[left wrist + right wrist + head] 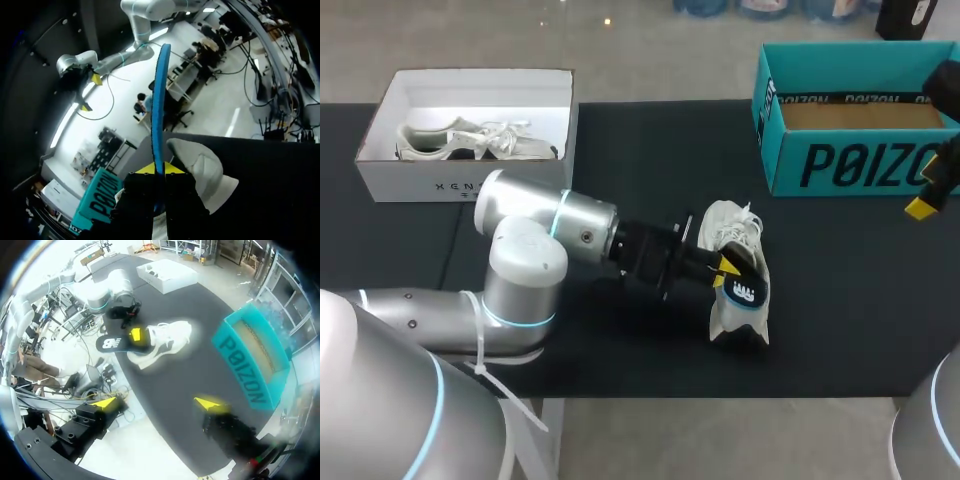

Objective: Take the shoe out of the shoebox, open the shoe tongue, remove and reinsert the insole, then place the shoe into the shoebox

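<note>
A white sneaker (732, 232) lies on the black table near its middle. My left gripper (724, 268) is shut on the dark, blue-edged insole (745, 290), holding it over the heel end of the shoe. In the left wrist view the insole (160, 100) stands edge-on between the yellow tips of the gripper (160, 169), with the sneaker (202, 170) just beyond. My right gripper (926, 200) hangs open at the far right, in front of the teal shoebox (850, 125). From the right wrist its gripper (157, 402) is well above the sneaker (162, 340) and the insole (116, 343).
A white shoebox (470, 180) with another pale shoe in it sits at the back left. The teal shoebox (255, 360) is open with a brown bottom showing. Bare black table (840, 300) lies to the right of the sneaker.
</note>
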Motion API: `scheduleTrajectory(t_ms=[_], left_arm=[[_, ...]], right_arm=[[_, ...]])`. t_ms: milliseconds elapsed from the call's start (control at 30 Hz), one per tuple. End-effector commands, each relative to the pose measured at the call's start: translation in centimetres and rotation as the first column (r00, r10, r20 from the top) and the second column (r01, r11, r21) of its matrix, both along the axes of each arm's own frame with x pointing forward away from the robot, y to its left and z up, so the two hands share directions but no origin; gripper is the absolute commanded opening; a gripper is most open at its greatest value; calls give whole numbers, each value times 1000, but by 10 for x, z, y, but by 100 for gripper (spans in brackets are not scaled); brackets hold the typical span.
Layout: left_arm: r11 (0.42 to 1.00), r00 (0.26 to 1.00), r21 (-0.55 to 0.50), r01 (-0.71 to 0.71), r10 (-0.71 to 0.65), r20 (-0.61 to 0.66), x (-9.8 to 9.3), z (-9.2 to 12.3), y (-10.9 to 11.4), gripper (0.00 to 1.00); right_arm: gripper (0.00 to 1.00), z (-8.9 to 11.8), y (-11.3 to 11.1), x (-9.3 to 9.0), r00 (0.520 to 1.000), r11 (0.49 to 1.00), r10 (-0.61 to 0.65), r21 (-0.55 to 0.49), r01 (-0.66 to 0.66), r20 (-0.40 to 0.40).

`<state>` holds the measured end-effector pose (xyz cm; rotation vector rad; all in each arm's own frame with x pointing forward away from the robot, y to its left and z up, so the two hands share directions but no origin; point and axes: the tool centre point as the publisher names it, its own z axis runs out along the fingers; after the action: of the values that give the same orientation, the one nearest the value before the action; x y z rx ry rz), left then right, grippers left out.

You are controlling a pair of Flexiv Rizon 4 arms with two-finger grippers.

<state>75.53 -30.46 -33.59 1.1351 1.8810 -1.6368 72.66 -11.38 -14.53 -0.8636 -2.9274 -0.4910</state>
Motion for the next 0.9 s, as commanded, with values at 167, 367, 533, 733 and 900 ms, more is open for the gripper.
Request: scheduleTrajectory(t_ms=[167,367,533,733,900], left_arm=[[997,995,79,-8,0,96,21,-11,2,0],[997,993,67,-28,20,116,24,2,7,75],[998,992,57,-29,22,125,17,10,9,94],[999,994,52,-11,5,113,7,13,8,98],[998,995,55,-2,-4,102,4,13,7,78]], right_arm=[[100,0,0,2,1000,1000,1,-2,-1,-5],[100,0,0,2,1000,1000,1,-2,-1,-5],[100,0,0,2,1000,1000,1,-2,-1,-5],[100,0,0,2,1000,1000,1,-2,-1,-5],[100,0,0,2,1000,1000,1,-2,-1,-5]])
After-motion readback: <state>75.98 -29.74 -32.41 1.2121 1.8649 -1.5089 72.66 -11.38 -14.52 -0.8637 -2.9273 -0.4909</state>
